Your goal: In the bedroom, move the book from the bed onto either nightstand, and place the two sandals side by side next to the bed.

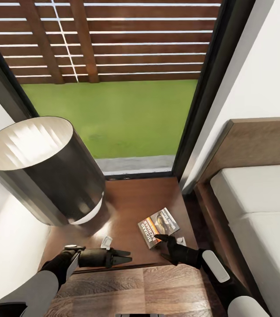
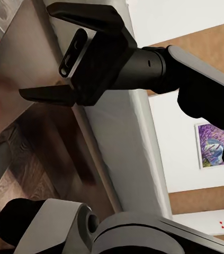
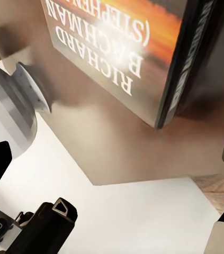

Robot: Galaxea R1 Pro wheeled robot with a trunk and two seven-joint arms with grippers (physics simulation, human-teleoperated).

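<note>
A tall dark-framed window (image 1: 210, 88) is seen straight ahead in the head view, with green lawn and a slatted wooden fence behind the glass, and white walls (image 1: 267, 66) are seen on both sides. The bed (image 1: 263, 207) is set along the right, its pale mattress framed by a brown headboard and side rail; a narrow strip of dark floor is left between the rail and the nightstand (image 1: 131, 202). The nightstand's glossy brown top is bounded by the window sill at the back and by the left wall. Its left part is taken up by a lamp with a large dark cylindrical shade (image 1: 42, 167), so open room is left mainly at the middle and right. Wood-plank floor (image 1: 157, 286) is seen below its front edge.

The book (image 1: 158, 226) is laid flat on the right front part of the nightstand, cover up, well clear of the lamp and near the right edge. The right end effector (image 1: 161, 239) is held at the book's near edge, touching or almost touching it; its fingers are wide open. In the left wrist view the right end effector's fingers are seen spread wide. The left end effector (image 1: 123, 256) is held over the nightstand's front edge, pointing right, its fingers wide apart and nothing between them.
</note>
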